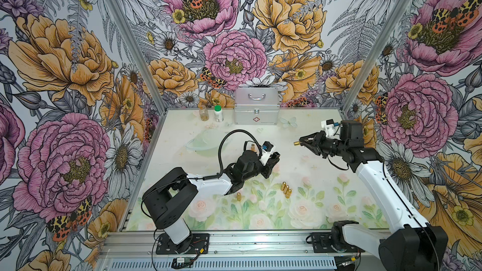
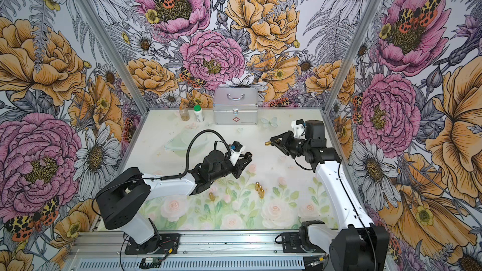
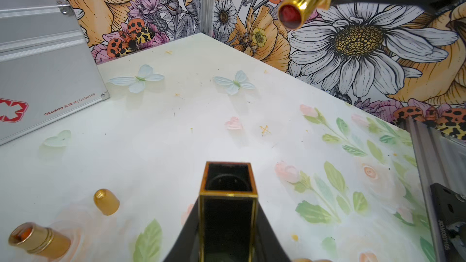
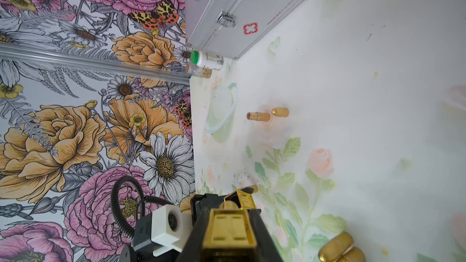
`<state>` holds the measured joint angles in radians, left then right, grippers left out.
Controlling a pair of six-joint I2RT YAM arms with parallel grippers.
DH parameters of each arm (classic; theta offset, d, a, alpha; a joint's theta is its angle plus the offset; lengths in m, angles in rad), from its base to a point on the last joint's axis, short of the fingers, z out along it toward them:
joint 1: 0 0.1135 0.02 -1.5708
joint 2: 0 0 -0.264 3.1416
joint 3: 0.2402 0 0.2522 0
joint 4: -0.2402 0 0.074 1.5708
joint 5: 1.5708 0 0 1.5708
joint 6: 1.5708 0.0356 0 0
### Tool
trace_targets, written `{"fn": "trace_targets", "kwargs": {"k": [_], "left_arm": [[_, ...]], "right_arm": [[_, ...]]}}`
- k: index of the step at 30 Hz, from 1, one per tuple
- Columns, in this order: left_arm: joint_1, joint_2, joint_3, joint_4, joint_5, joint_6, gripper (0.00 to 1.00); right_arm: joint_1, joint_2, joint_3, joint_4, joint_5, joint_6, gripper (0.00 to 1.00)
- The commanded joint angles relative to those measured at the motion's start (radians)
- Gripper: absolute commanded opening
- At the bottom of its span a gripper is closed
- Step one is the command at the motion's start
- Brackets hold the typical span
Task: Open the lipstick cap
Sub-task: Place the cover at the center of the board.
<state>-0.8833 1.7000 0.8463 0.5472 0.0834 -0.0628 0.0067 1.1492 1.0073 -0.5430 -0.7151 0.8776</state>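
My left gripper (image 1: 274,156) (image 3: 228,238) is shut on the lipstick cap (image 3: 228,207), a black square sleeve with gold edges. Its open, empty end points away from the wrist. My right gripper (image 1: 303,142) (image 4: 230,225) is shut on the lipstick (image 4: 230,228), a gold body. Its round gold tube with the red tip (image 3: 300,3) sticks out bare toward the cap. In both top views the cap (image 2: 247,155) and the lipstick tip (image 2: 267,142) hang above mid-table with a short gap between them. The cap (image 4: 242,194) also shows just beyond the lipstick in the right wrist view.
A silver first-aid case (image 1: 257,109) and two small bottles (image 1: 218,113) stand at the back. Three gold lipsticks (image 1: 285,190) lie together near the front, one more (image 1: 238,196) beside them. An open gold lipstick (image 3: 37,240) and its loose cap (image 3: 106,201) sit near my left gripper.
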Motion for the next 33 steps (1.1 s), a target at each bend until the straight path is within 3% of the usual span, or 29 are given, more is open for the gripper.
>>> {"fn": "trace_targets", "kwargs": {"k": [1, 13, 21, 33], "left_arm": [[0.001, 0.101, 0.118, 0.069, -0.012, -0.027, 0.0], [0.006, 0.513, 0.532, -0.028, -0.177, -0.034, 0.02], [0.015, 0.66, 0.734, -0.207, -0.213, -0.056, 0.02], [-0.038, 0.686, 0.748, -0.235, -0.354, -0.108, 0.05]], "right_arm": [[-0.043, -0.017, -0.032, -0.035, 0.05, -0.036, 0.18], [-0.142, -0.02, -0.06, -0.035, 0.137, -0.083, 0.19], [-0.185, -0.011, -0.072, -0.034, 0.138, -0.1, 0.19], [-0.218, 0.002, -0.075, -0.034, 0.126, -0.115, 0.19]]}}
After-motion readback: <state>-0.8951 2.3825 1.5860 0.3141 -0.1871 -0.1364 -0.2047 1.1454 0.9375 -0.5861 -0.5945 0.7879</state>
